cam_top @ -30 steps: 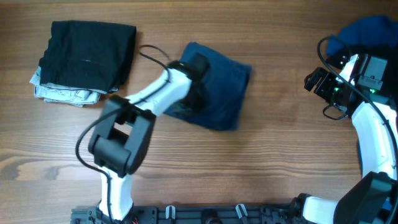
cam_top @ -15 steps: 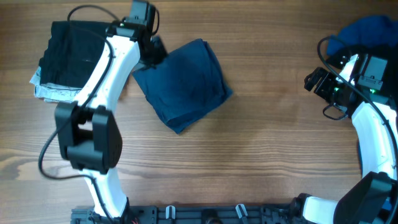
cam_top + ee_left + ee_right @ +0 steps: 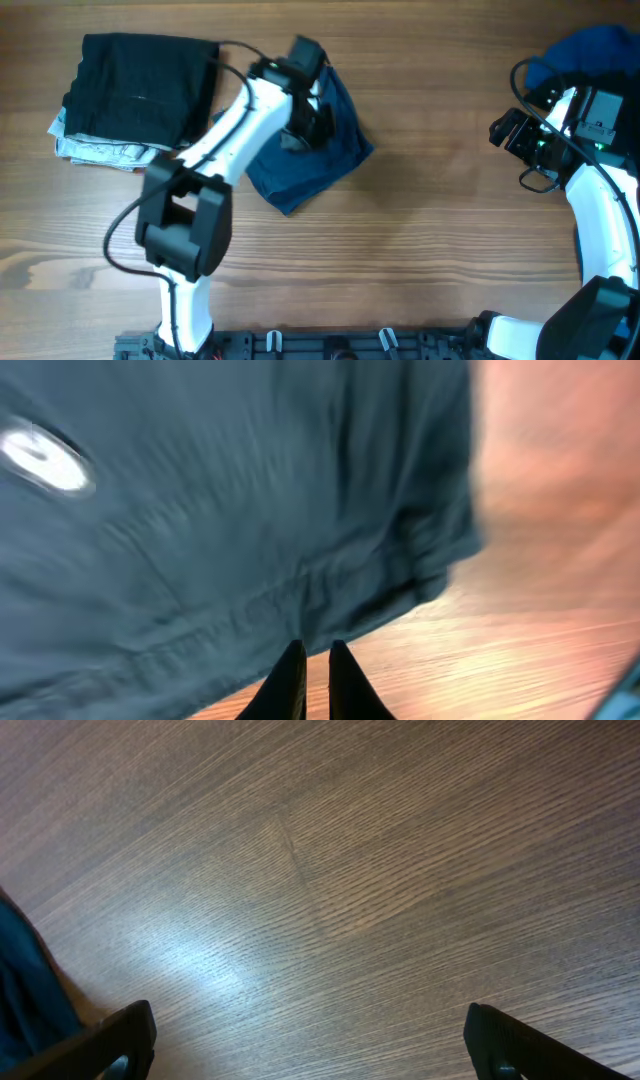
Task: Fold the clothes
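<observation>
The folded navy trousers point(image 3: 318, 160) lie on the wooden table point(image 3: 430, 250) a little left of centre in the upper half of the overhead view, turned so that one corner points toward the lower edge of the frame. The left arm reaches up from the bottom edge and bends over them, with the left gripper point(image 3: 308, 118) over their upper part. In the left wrist view its two dark fingers point(image 3: 288, 678) stand close together with only a thin slit between them, and nothing shows between them. They sit at the hem of the navy cloth, which fills most of that blurred picture. A small pale spot point(image 3: 45, 458) shows on the fabric at the upper left, too smeared to name. In the upper left of the overhead view a folded black garment point(image 3: 140, 85) rests on a pale patterned cloth point(image 3: 95, 150) that peeks out along its lower edge, close to the trousers. A royal blue cloth point(image 3: 590, 45) is bunched in the upper right corner. The right gripper point(image 3: 505, 130) is just beside it, clear of the trousers. In the right wrist view its fingers point(image 3: 125, 1035) are spread wide apart over bare wood and hold nothing, with a strip of dark blue fabric at the left edge.
</observation>
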